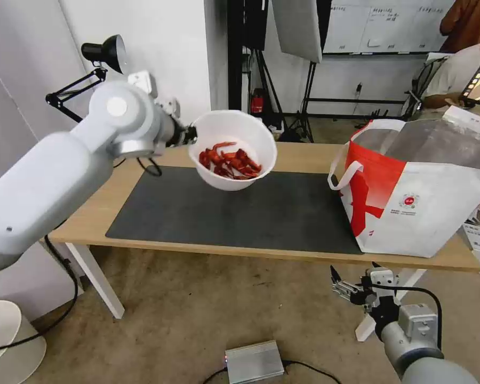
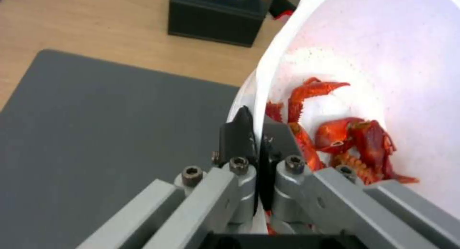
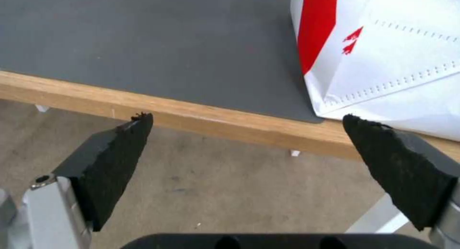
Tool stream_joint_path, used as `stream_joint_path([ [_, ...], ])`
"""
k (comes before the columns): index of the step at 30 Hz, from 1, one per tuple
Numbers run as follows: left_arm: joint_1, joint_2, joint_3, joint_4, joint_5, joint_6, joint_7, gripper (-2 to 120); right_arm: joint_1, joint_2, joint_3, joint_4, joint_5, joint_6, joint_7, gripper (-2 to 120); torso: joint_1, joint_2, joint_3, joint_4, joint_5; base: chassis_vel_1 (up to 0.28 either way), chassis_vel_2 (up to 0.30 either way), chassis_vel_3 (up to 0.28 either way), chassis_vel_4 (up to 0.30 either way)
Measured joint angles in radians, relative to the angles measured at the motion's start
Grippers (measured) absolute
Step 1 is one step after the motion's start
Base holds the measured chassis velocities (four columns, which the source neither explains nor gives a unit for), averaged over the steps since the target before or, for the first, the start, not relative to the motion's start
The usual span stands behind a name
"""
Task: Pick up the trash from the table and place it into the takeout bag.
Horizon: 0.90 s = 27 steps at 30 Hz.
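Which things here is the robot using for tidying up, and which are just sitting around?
Part of the job:
bowl of crayfish shells, held up over the table by the left gripper, pinched on its rim
takeout bag, standing on the table

Just sitting around:
desk lamp
black box
grey mat
right gripper, open, below the table edge

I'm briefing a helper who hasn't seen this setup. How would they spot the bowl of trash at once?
Look at the long light-wood table with the dark grey mat. Above the mat's back left part, the left gripper holds a white round bowl in the air, pinched by its rim. It alone holds red crayfish shells; the takeout bag stands at the table's right end.
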Motion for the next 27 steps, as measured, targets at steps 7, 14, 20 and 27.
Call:
stream_joint_path([
  [7, -0.076, -0.095, 0.029, 0.093, -0.015, 0.000, -0.002, 0, 0.000, 0.000, 0.000, 0.000, 0.000, 0.000, 0.000, 100, 0.000, 0.000, 0.000, 0.0000, -0.0001, 0.000, 0.000, 0.000, 0.000],
  [14, -0.148, -0.168, 0.057, 0.159, -0.038, 0.000, -0.007, 0, 0.000, 0.000, 0.000, 0.000, 0.000, 0.000, 0.000, 100, 0.000, 0.000, 0.000, 0.0000, -0.0001, 0.000, 0.000, 0.000, 0.000],
  [20, -0.202, -0.233, 0.080, 0.214, -0.059, -0.002, -0.021, 0, 0.000, 0.000, 0.000, 0.000, 0.000, 0.000, 0.000, 100, 0.000, 0.000, 0.000, 0.0000, 0.0000, 0.000, 0.000, 0.000, 0.000],
  [27, -0.249, -0.293, 0.100, 0.280, -0.059, 0.001, -0.019, 0, 0.000, 0.000, 0.000, 0.000, 0.000, 0.000, 0.000, 100, 0.000, 0.000, 0.000, -0.0001, -0.0001, 0.000, 0.000, 0.000, 0.000],
])
